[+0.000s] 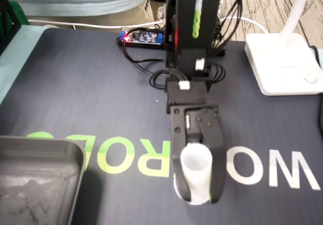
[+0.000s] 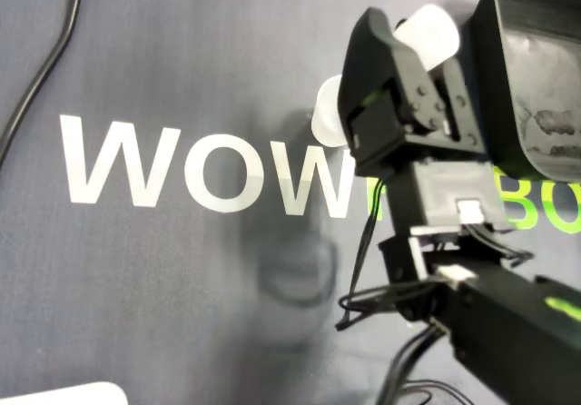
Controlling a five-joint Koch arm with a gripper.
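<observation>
Tray: nearest the camera in the fixed view, the grey tray [image 1: 75, 152] sits at the bottom left corner. There's nothing in the part that shows, just scuffs on the floor.
Cup: here's the action! The white cup [image 1: 196, 170] is held in the air above the mat, with a second white cup beneath it, well apart from the tray, over the white "WO" of the lettering [image 1: 282, 169].
Gripper: the gripper [image 1: 200, 199] comes at the cup from the side with one black jaw on each flank, pinching it between them. The grip looks snug on both sides.
Lift: the cup is up. The lower edge against the mat [image 1: 75, 83] is the second cup's, and the held one has left the surface.
Overhead check: from above, the held cup pokes out white on one side of the jaws and the second cup on the other, with the tray just beyond the gripper.
Arm: further back, the arm [image 1: 186, 33] reaches straight forward from its base, with its wires looped at the wrist.
Background: at the far edge, a control board [image 1: 144, 37] shows a red light, and a white lamp base [image 1: 282, 63] sits off to the right.
Done so far: by my read, the reach, the grasp and the lift are in the bag.
Left to do: carry the cup across the lettering and set it in the tray, which looks the likely goal. I'd call it under halfway.
</observation>
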